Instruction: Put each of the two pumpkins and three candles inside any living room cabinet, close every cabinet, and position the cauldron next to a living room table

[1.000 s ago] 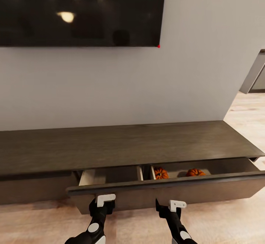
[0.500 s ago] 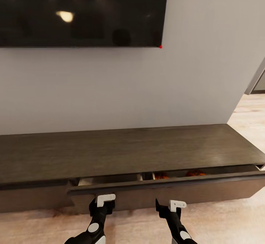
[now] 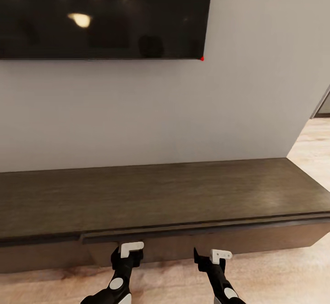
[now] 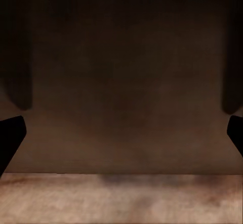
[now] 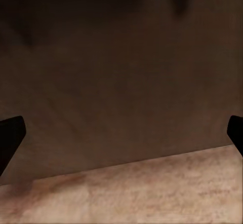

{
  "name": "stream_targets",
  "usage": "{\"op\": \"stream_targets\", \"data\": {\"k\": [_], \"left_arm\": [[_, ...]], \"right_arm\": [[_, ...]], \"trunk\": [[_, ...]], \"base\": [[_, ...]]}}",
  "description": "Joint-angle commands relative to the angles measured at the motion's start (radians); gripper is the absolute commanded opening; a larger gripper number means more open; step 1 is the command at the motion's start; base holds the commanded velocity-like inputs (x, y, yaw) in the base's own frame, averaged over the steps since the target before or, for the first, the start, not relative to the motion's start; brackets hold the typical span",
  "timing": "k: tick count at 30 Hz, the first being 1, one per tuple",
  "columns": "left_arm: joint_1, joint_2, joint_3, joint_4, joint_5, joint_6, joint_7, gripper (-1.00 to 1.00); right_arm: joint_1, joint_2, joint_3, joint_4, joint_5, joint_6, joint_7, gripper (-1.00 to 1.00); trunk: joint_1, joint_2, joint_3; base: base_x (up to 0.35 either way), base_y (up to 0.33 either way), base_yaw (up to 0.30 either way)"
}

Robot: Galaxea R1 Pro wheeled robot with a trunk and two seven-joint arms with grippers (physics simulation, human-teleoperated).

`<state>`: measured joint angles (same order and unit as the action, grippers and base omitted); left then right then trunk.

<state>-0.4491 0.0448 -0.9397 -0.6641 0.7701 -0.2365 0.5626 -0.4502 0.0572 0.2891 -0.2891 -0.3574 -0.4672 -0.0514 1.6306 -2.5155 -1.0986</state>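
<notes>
My left gripper (image 3: 123, 262) and my right gripper (image 3: 208, 262) are both in front of the drawer front (image 3: 183, 242) of the cabinet (image 3: 151, 194). They are very near to the front, but I cannot tell if they touch it. In the left wrist view my fingers (image 4: 11, 138) are wide apart with nothing between them, and in the right wrist view the fingers (image 5: 10, 135) are the same, also holding nothing. The drawer front is pushed in under the dark wooden top, only a little step out from the neighbour front. Below is the pale wooden floor (image 3: 284, 276). Above the cabinet is a grey wall (image 3: 183, 111) with a black TV screen (image 3: 101, 15).
</notes>
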Motion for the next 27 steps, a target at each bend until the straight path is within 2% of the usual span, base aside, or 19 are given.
{"op": "stream_targets", "data": {"k": [1,10,27], "left_arm": [[-0.002,0.001,-0.008,-0.002,0.006,-0.006,0.005,1.00],[-0.002,0.001,-0.009,-0.002,0.006,-0.007,0.005,1.00],[-0.002,0.004,-0.009,-0.015,0.006,-0.007,0.003,1.00]], "right_arm": [[-0.001,0.000,0.008,0.001,-0.007,-0.004,-0.005,1.00],[-0.001,0.000,0.008,0.001,-0.007,-0.004,-0.005,1.00],[-0.001,-0.001,0.008,-0.006,-0.007,0.003,-0.002,1.00]], "trunk": [[0.000,0.000,-0.001],[0.000,0.000,-0.001],[0.000,0.000,-0.001]], "base": [[0.098,0.000,0.000],[0.003,0.000,0.000],[-0.316,0.000,0.000]]}}
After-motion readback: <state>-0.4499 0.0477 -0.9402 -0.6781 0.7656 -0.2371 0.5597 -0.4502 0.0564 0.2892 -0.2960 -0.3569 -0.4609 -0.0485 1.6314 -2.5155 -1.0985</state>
